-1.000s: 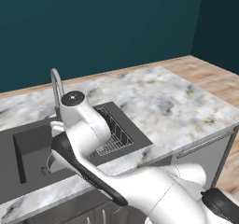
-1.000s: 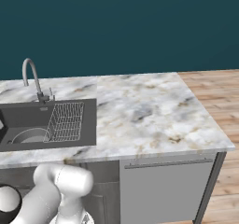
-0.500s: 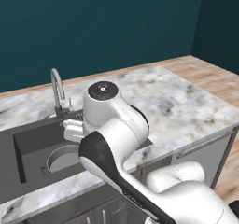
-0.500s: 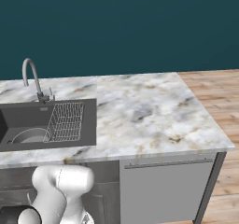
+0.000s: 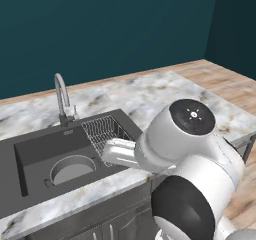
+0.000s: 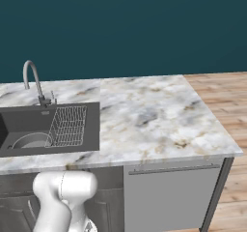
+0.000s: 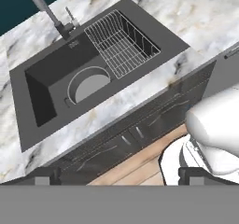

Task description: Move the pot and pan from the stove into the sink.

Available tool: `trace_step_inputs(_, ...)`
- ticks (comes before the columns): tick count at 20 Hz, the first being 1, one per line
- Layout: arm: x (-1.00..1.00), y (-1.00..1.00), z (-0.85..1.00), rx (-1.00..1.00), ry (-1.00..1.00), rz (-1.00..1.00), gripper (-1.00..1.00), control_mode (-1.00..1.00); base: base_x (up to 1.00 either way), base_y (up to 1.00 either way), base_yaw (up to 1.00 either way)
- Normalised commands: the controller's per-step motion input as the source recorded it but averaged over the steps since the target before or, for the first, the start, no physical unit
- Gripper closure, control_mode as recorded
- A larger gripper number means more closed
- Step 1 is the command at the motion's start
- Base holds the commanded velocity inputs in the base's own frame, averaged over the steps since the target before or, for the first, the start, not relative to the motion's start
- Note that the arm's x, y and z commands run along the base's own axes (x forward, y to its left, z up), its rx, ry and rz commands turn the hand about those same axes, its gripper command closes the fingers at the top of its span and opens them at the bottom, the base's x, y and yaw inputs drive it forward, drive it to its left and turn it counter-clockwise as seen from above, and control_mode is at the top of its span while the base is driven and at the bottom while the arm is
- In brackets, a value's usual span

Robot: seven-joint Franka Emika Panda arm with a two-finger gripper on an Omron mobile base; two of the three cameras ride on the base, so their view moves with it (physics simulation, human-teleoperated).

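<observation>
The sink [image 7: 51, 69] is a dark basin in the marble counter, also seen in the left base view [image 5: 45, 151] and the right base view [image 6: 29, 122]. A round grey metal vessel [image 7: 88, 84] lies on its floor left of the wire rack [image 7: 122, 43]; I cannot tell whether it is the pot or the pan. The same vessel shows in the base views [image 5: 73, 168] [image 6: 31, 140]. My gripper [image 7: 120, 178] hangs high over the counter's front edge, open, with nothing between its fingertips [image 7: 44, 175]. The stove is out of view.
A curved chrome tap [image 5: 61, 91] stands behind the sink. White-grey marble counter [image 6: 144, 115] stretches to the right. Dark cabinet fronts [image 7: 140, 125] and a grey appliance panel [image 6: 169, 192] sit below it. Wooden floor [image 6: 226, 91] lies at the right.
My arm has swung up and to the right in the left base view, uncovering the sink and rack. The vessel in the sink has stayed put.
</observation>
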Motion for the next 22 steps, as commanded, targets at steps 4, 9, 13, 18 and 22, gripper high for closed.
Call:
trace_step_inputs(4, -0.72, -0.79, 0.02, 0.09, -0.21, 0.02, -1.00, -1.00, 0.00, 0.00, 0.00)
trace_step_inputs(9, -0.50, -0.86, 0.00, 0.13, -0.18, 0.00, -1.00, -1.00, 0.00, 0.00, 0.00)
trace_step_inputs(13, -0.03, -0.19, 0.00, 0.02, -0.01, -0.02, -1.00, -1.00, 0.00, 0.00, 0.00)
trace_step_inputs(18, 0.00, 0.00, 0.00, 0.00, 0.00, 0.00, -1.00, 1.00, -0.27, -0.25, 0.00)
trace_step_inputs(22, 0.00, 0.00, 0.00, 0.00, 0.00, 0.00, -1.00, 1.00, -0.69, -0.59, 0.02)
